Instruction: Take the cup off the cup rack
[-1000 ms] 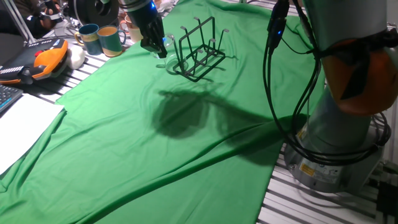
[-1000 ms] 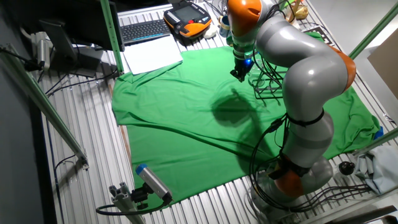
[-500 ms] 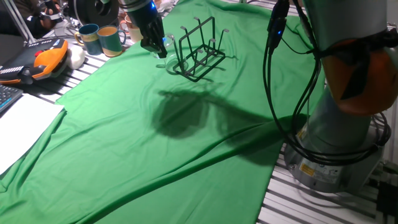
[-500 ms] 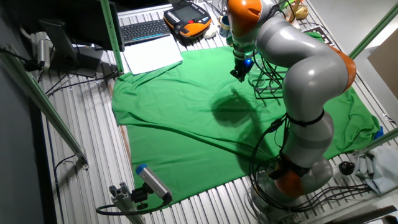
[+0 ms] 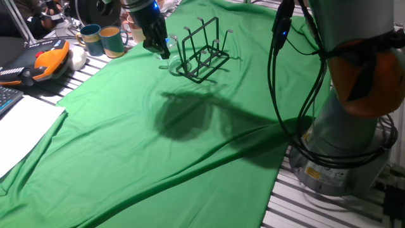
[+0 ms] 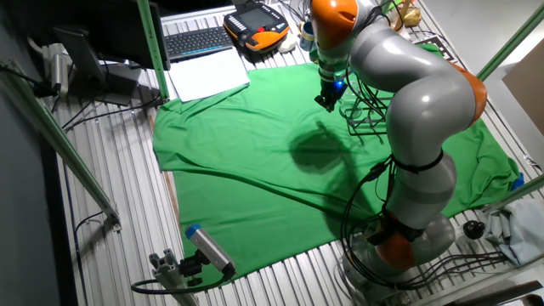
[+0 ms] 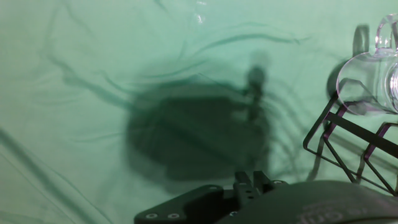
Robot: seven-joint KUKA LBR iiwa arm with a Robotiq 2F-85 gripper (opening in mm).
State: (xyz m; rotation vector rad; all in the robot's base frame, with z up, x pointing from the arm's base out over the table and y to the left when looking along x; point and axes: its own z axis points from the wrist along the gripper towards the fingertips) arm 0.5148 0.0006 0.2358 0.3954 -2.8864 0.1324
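My gripper (image 5: 155, 45) hangs high over the green cloth (image 5: 158, 139) at the far end of the table, just beside the near-left corner of the cup rack (image 5: 202, 49). From these angles my fingers look nearly shut, but I cannot tell whether they have hold of anything. The cup (image 7: 373, 78) shows best through my hand camera: clear glass, at the corner of the rack's black wire base, its handle pointing up the frame; whether it hangs on a prong or rests against the wires I cannot make out. Left of me, off the cloth, stand two teal-and-tan mugs (image 5: 102, 39), and beyond them an orange pendant (image 5: 43, 61) and a white sheet (image 5: 22, 130). My own cables (image 5: 285, 82) drape across the right side, and my shadow (image 5: 183, 117) darkens the cloth in the middle.
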